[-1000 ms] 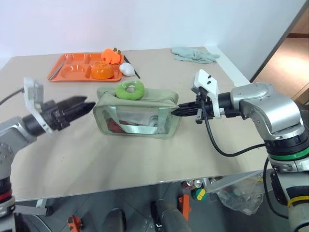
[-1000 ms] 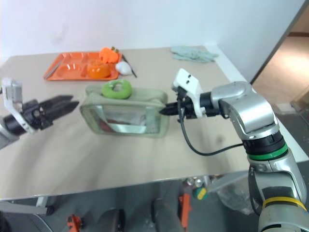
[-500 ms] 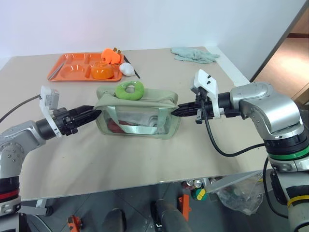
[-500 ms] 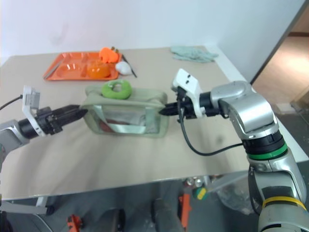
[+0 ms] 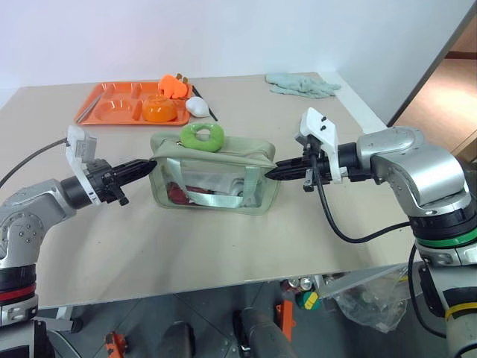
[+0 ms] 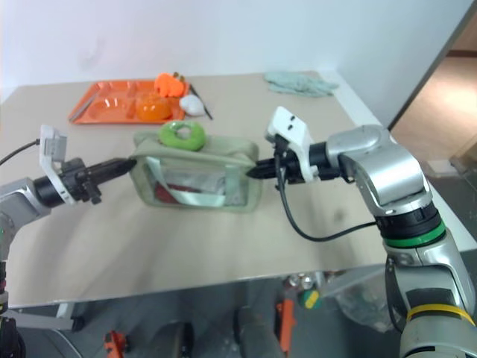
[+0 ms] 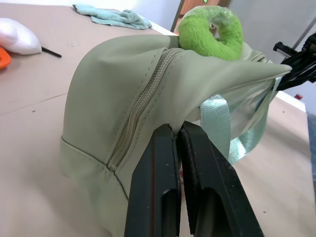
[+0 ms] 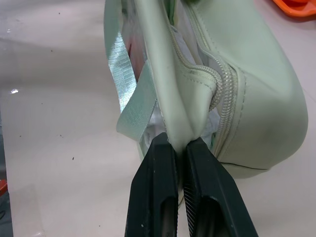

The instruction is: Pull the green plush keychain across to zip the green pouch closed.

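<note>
The green pouch (image 5: 212, 179) stands on the table, with red contents behind its clear side panel. The green plush keychain (image 5: 201, 136) rests on its top, toward the left end, with no gripper touching it. My left gripper (image 5: 149, 165) is shut on a pinch of fabric at the pouch's left end (image 7: 123, 84), just beside the zip line. The keychain (image 7: 210, 32) rises behind that fold. My right gripper (image 5: 277, 173) is shut on the fabric edge at the pouch's right end (image 8: 256, 89), where the zip gapes open.
An orange tray (image 5: 112, 104) with an orange bowl (image 5: 159, 110) sits at the far left, with a white object (image 5: 197, 106) beside it. A pale mint cloth (image 5: 302, 84) lies at the far right corner. The table's edge runs close behind my right arm.
My left gripper has moved right to the pouch's left end and its fingers, open before, have closed on the fabric. The right gripper has kept its hold.
</note>
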Action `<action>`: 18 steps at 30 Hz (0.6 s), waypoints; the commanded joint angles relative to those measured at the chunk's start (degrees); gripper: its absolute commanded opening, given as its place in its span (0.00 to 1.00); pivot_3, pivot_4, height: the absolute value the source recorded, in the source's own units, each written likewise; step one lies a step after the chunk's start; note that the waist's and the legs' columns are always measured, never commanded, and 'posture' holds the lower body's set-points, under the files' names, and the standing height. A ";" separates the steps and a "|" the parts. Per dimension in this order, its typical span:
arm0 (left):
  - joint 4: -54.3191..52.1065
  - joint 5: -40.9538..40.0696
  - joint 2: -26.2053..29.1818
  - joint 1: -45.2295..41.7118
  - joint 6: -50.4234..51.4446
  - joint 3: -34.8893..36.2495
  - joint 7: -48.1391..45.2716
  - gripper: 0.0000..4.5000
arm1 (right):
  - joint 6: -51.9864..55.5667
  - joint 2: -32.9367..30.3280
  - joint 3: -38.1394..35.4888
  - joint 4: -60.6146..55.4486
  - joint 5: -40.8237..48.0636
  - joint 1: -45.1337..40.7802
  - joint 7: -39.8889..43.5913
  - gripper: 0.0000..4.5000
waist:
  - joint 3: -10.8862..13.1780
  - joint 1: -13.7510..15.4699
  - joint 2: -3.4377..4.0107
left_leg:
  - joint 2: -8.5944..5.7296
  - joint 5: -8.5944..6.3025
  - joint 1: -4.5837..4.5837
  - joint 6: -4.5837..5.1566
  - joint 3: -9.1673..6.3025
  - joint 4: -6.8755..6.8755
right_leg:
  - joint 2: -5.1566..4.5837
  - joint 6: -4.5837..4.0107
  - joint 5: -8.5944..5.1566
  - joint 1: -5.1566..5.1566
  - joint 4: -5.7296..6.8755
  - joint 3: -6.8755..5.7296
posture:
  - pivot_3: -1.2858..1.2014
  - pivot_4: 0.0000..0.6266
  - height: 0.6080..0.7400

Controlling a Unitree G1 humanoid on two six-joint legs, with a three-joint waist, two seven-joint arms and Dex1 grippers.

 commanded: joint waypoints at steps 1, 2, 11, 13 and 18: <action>-1.20 0.40 0.03 -0.04 -0.44 -0.17 -0.22 0.00 | -0.82 -0.88 -4.49 0.43 1.96 -1.38 0.83 0.16 | 0.00 0.03 0.00 | 0.00 0.00 0.00 0.00 0.00 0.00 | 0.00 0.00 0.00 0.00 0.00 -0.01 | 0.52 0.24 1.00; -1.21 0.48 0.04 0.10 -0.53 -0.16 -0.29 0.00 | -1.08 -1.34 -5.41 0.72 2.57 -1.49 1.39 0.22 | 0.00 0.07 0.00 | 0.00 0.00 -0.01 0.00 -0.01 0.00 | 0.00 0.00 0.00 0.00 0.00 -0.01 | 0.52 0.24 1.00; -1.70 0.51 0.12 0.82 -0.38 -0.10 -0.41 0.00 | -2.79 -6.94 -10.74 9.00 2.77 -6.25 2.29 0.91 | 0.00 0.13 0.01 | -0.04 0.00 -0.04 0.00 0.02 0.01 | -0.04 0.00 0.00 0.00 -0.04 0.00 | 0.52 0.24 1.00; -1.72 0.55 0.15 0.90 -0.39 -0.08 -0.40 0.00 | -2.00 -5.56 -11.71 10.72 3.37 -8.49 1.02 1.00 | 0.00 0.03 0.01 | -0.03 0.00 0.01 0.00 0.07 0.00 | -0.03 0.01 0.00 0.00 -0.04 0.04 | 0.52 0.24 1.00; -1.61 0.77 0.01 0.44 -0.46 -0.19 -0.46 0.00 | 1.45 4.60 -9.62 11.43 3.70 -15.16 -4.98 1.00 | 0.00 -0.12 0.01 | 0.02 0.00 0.08 0.01 0.02 -0.02 | 0.05 0.00 0.01 0.02 0.04 0.03 | 0.52 0.24 1.00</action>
